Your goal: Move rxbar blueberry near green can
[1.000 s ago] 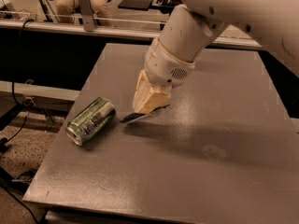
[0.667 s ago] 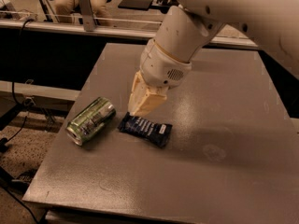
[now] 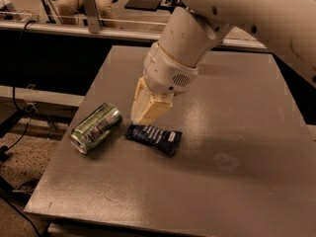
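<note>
Plainly, we see the green can (image 3: 96, 127) lying on its side on the counter (image 3: 237, 191). The rxbar blueberry (image 3: 154, 138) lies flat just beside the can, close but not touching. The gripper (image 3: 139, 118) hangs near the can too, just above the bar's can-side end. We cannot tell how far its jaws are parted, or whether they touch the bar.

I log one change at the rxbar blueberry (image 3: 153, 138). A second ago it showed edge-on, tilted up at the end effector's tip. It now lies flat and fully exposed on the worktop (image 3: 237, 132), just beside the green can (image 3: 95, 127). The end effector has shifted slightly towards the can and hangs just above the bar's can-side end.
</note>
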Motion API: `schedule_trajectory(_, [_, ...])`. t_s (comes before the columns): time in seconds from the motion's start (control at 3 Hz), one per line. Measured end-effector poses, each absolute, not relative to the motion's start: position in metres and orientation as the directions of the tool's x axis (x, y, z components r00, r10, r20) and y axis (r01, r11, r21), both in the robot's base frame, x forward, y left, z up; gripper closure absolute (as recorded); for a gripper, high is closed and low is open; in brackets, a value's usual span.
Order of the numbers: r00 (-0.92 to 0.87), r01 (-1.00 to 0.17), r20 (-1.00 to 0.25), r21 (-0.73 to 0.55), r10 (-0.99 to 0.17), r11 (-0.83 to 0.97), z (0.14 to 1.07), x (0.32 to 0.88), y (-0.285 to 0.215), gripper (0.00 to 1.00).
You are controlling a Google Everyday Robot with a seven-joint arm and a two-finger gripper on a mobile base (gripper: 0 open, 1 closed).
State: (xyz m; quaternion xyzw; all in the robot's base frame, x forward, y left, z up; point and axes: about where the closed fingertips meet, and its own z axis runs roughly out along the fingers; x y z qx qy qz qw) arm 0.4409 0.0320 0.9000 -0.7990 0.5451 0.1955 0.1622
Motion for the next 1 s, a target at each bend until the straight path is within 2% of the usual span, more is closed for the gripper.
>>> schedule_trajectory(0.33, [0.333, -0.934, -0.488, -0.052, -0.807, -0.354, 0.9013, 0.4403, 0.0337, 0.29])
schedule_trajectory(0.67, [0.335, -0.934, -0.488, -0.057, -0.806, -0.354, 0.9022, 0.4399, 0.0348, 0.05])
schedule_trajectory(1.0, [0.337, -0.933, -0.487, -0.059, -0.806, -0.354, 0.9028, 0.4396, 0.0356, 0.0])
